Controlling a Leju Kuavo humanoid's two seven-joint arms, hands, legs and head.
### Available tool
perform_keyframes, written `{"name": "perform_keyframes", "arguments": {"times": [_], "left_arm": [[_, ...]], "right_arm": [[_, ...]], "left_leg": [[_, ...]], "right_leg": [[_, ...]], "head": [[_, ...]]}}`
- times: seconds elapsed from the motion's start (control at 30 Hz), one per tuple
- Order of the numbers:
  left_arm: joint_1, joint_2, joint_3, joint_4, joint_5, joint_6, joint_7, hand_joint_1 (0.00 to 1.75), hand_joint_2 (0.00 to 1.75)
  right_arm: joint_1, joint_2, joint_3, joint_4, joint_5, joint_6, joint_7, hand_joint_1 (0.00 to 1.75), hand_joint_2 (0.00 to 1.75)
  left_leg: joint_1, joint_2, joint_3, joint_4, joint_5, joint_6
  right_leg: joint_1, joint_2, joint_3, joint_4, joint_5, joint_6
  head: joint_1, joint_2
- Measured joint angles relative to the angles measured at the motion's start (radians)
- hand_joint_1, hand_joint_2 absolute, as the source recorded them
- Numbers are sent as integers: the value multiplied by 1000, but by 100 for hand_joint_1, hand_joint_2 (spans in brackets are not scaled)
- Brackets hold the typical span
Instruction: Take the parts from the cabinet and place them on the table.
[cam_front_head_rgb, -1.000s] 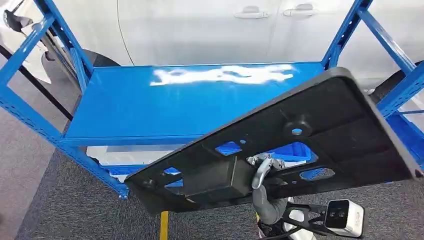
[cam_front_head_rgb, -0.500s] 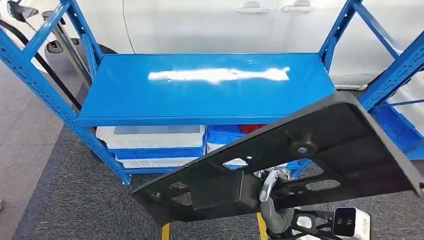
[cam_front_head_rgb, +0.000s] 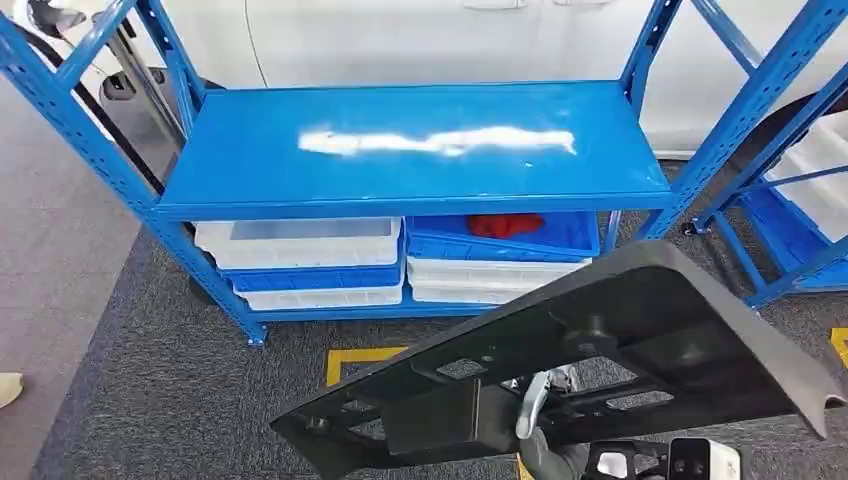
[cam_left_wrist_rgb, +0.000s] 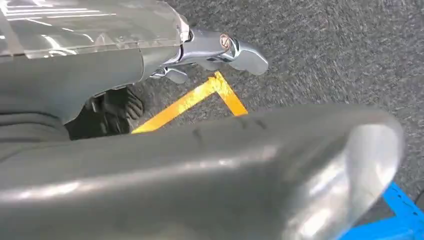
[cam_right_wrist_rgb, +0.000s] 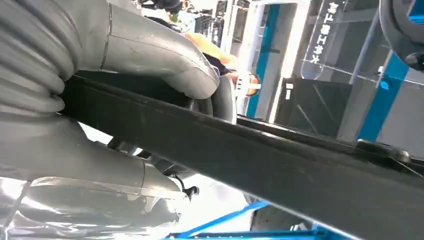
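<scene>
I am backing away from the blue cabinet, my right hand still clamping the black part, carrying it tableward.

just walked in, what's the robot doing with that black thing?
The right robot hand grips a large black panel by its edge and holds it tilted in front of the blue rack. The rack's top shelf is bare; bins sit stacked below it. The panel hangs in the air over grey carpet, not set down anywhere. The left robot hand is open and empty.
</scene>
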Motion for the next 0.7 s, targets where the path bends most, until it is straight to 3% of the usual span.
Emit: {"name": "perform_keyframes", "arguments": {"times": [0.03, 0.07, 0.13, 0.17, 0.2, 0.23, 0.3, 0.33, 0.37, 0.4, 0.43, 0.47, 0.5, 0.53, 0.57, 0.63, 0.67, 0.7], "left_arm": [[-2, 0, 0, 0, 0, -5, 0, 0, 0], [-3, 0, 0, 0, 0, -8, 1, 0, 0], [-1, 0, -2, 0, -1, -13, 3, 0, 0], [1, 0, -3, 0, -1, -14, 4, 0, 0], [-2, -1, -3, 0, -1, -14, 4, 0, 0], [-3, 0, -3, 0, 0, -14, 5, 0, 0], [-4, 0, -5, 0, 0, -15, 8, 0, 0], [-4, 0, -5, 0, 0, -15, 10, 0, 0], [-4, 0, -5, 0, 0, -15, 13, 0, 0], [-4, 0, -5, 0, 0, -15, 15, 0, 0], [-4, 0, -5, 0, 0, -15, 16, 0, 0], [-4, 0, -6, 0, 0, -15, 17, 0, 0], [-4, -1, -6, 0, 0, -15, 17, 0, 0], [-4, -1, -6, 0, 0, -15, 17, 0, 0], [-5, -1, -7, 0, 0, -15, 17, 0, 0], [-5, -1, -8, 0, 0, -14, 17, 0, 0], [-3, -1, -8, 0, 0, -12, 17, 0, 0], [-2, 0, -9, 0, -1, -8, 16, 0, 0]], "right_arm": [[5, 5, -7, -6, 10, -4, 0, 175, 175], [11, 8, -11, -11, 18, -8, 0, 175, 175], [20, 16, -15, -26, 31, -21, 0, 175, 175], [25, 18, -17, -30, 34, -22, 0, 175, 175], [29, 19, -20, -32, 36, -23, 0, 175, 175], [32, 21, -24, -36, 43, -29, 0, 175, 175], [38, 22, -24, -41, 50, -44, 0, 175, 175], [40, 23, -24, -41, 52, -47, 0, 175, 175], [42, 23, -24, -41, 52, -54, 0, 175, 175], [42, 24, -24, -40, 52, -57, 0, 175, 175], [41, 24, -24, -40, 52, -58, 0, 175, 175], [41, 24, -24, -40, 52, -58, 0, 175, 175], [40, 25, -24, -40, 52, -58, 0, 175, 175], [37, 25, -23, -40, 52, -58, 0, 175, 175], [37, 27, -23, -40, 50, -59, 0, 175, 175], [36, 30, -23, -40, 49, -61, 0, 175, 175], [36, 30, -22, -40, 49, -61, 0, 175, 175], [35, 31, -21, -40, 48, -61, 0, 175, 175]], "left_leg": [[-10, -1, 48, -78, -30, 6], [-11, -3, 43, -72, -30, 18], [-13, -4, 28, -71, -18, 26], [-5, -2, 18, -81, -5, 38], [-2, 6, 15, -82, 7, 46], [-2, 6, 1, -82, 18, 57], [-6, 8, -26, -79, 39, 60], [-7, 8, -39, -78, 49, 60], [-7, 8, -54, -76, 60, 58], [-7, 8, -69, -73, 67, 56], [-7, 8, -81, -70, 74, 54], [-7, 7, -91, -66, 81, 50], [-6, 6, -97, -60, 85, 45], [-11, 5, -106, -59, 91, 38], [-11, 6, -109, -57, 99, 33], [-10, 5, -112, -65, 115, 21], [-12, 5, -114, -66, 123, 14], [-7, 3, -121, -56, 104, 11]], "right_leg": [[2, -1, -8, 6, 6, 7], [2, -4, -7, 0, 15, 14], [2, -6, -8, -4, 34, 24], [7, -3, -10, -6, 43, 32], [1, 5, -25, 8, 11, 36], [1, 6, -39, 52, -52, 40], [-3, 6, -74, 204, -168, 48], [-4, 6, -85, 268, -194, 50], [-5, 6, -83, 304, -188, 52], [-6, 6, -59, 292, -157, 52], [-8, 6, -17, 243, -119, 52], [-9, 6, 47, 155, -86, 50], [-10, 7, 113, 56, -77, 47], [-5, 10, 147, -2, -112, 41], [-1, 13, 153, -26, -116, 33], [4, 13, 141, -21, -105, 21], [2, 11, 134, -25, -96, 9], [-6, 5, 129, -30, -85, -4]], "head": [[0, 0], [0, 0], [0, 0], [0, 0], [0, 0], [0, 0], [0, 0], [0, 0], [0, 0], [0, 0], [0, 0], [0, 0], [0, 0], [0, 0], [0, 0], [0, 0], [0, 0], [0, 0]]}}
